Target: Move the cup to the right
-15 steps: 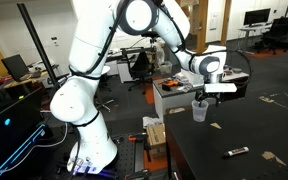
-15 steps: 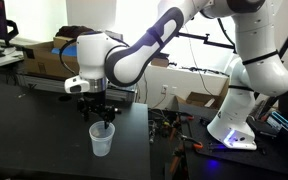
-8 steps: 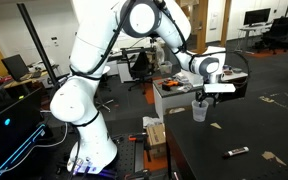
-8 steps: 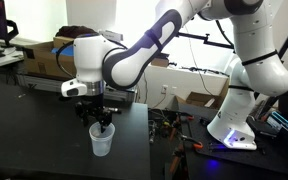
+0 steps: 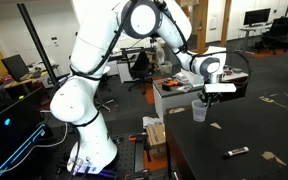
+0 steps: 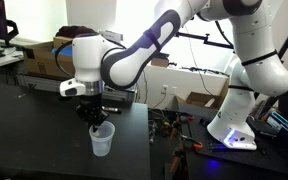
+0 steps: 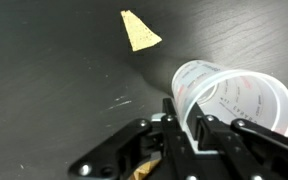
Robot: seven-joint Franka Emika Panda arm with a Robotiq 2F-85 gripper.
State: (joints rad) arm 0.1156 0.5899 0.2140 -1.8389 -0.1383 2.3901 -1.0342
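The cup is a small translucent whitish plastic cup standing upright on the black table, near its edge. In both exterior views my gripper comes down onto the cup's rim from above. From the other side, the cup stands under the gripper. In the wrist view the cup has its thin wall between the two fingers, one inside the rim and one outside. The gripper is closing on that wall.
A tan scrap lies on the dark tabletop beyond the cup. A small dark object and a tan patch lie nearer the front. Cardboard boxes stand behind the table. The robot's base stands on a black platform beside it.
The fingers have drawn together from wide open around the cup's rim wall. The arm and the cup have hardly moved.
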